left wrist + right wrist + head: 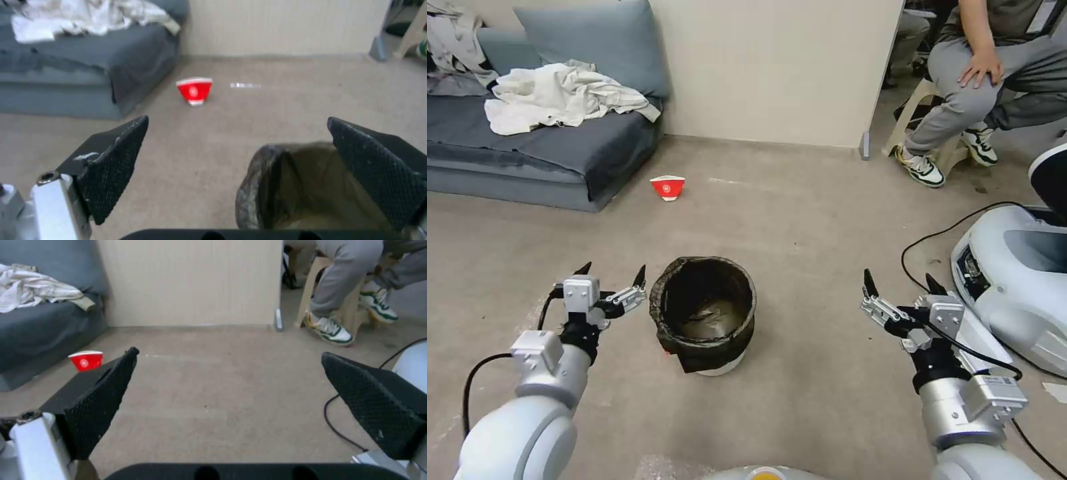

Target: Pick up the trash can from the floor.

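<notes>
The trash can, a small round white bin with a crinkled dark bag folded over its rim, stands upright on the beige floor in front of me. My left gripper hangs open just to its left, its nearer finger close to the rim and apart from it. In the left wrist view the trash can sits partly behind one finger of the open left gripper. My right gripper is open well to the can's right, over bare floor, with nothing between the fingers of that right gripper.
A red-and-white paper cup lies on the floor beyond the can. A grey sofa with crumpled cloths stands at the back left, and a beige partition wall behind. A white machine with a black cable lies at the right; a seated person beyond.
</notes>
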{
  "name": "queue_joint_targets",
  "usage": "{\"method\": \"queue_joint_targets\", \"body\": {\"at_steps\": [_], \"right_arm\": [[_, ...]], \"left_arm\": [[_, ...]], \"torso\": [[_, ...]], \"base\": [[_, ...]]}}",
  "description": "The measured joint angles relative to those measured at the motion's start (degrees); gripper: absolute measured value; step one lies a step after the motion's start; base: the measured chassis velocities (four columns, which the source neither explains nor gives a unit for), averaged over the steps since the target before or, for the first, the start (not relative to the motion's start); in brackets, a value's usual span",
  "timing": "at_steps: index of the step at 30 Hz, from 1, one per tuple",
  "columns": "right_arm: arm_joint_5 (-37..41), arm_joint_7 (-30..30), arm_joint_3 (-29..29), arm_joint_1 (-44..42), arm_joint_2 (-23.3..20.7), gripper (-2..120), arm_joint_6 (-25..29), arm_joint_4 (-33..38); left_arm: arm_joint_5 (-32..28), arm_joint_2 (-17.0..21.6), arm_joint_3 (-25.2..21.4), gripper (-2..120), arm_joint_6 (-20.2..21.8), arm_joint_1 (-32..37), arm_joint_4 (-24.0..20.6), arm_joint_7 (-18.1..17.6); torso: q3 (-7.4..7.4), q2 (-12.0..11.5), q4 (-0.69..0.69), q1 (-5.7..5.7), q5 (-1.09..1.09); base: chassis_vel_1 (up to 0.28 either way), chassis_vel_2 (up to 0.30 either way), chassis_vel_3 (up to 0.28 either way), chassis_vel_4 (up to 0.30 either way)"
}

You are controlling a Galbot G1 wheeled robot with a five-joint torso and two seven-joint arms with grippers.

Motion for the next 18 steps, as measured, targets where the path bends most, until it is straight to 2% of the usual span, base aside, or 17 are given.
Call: {"method": "queue_joint_targets", "body": {"at_steps": [5,8,10,16,17,18], "right_arm": [[1.1,0.1,0.6,0.5,-0.6,100,-0.3,-1.1],[1.1,0.2,0.6,0.3,-1.0,100,-0.4,-2.0],[1.1,0.2,0.6,0.3,-1.0,100,-0.4,-2.1],[1.1,0.2,0.6,0.3,-1.2,100,-0.6,-3.0],[1.1,0.2,0.5,0.4,-1.1,100,-0.7,-3.4],[1.1,0.2,0.5,0.4,-1.1,100,-0.7,-3.4]], "left_arm": [[-0.9,1.4,4.1,100,1.4,-4.3,4.3,-1.2],[-0.9,1.9,8.2,100,2.1,-7.8,8.3,-2.4],[-0.9,2.0,8.6,100,2.2,-8.2,8.7,-2.6],[-1.0,2.0,13.3,100,3.3,-12.9,14.0,-5.8],[-2.1,1.7,14.8,100,4.1,-15.2,16.1,-7.4],[-2.1,1.7,14.8,100,4.1,-15.2,16.1,-7.4]], "torso": [[0.0,0.0,-0.01,0.0,0.01],[0.0,0.0,0.0,0.0,0.0],[0.0,0.0,-0.01,0.0,0.0],[0.01,0.0,-0.01,0.0,0.02],[0.0,0.0,0.0,0.0,-0.01],[0.0,0.0,0.0,0.0,-0.01]], "base": [[0.0,0.0,0.0,0.0],[0.0,0.0,0.0,0.0],[0.0,0.0,0.0,0.0],[0.0,0.0,0.0,0.0],[0.0,0.0,0.0,0.0],[0.0,0.0,0.0,0.0]]}}
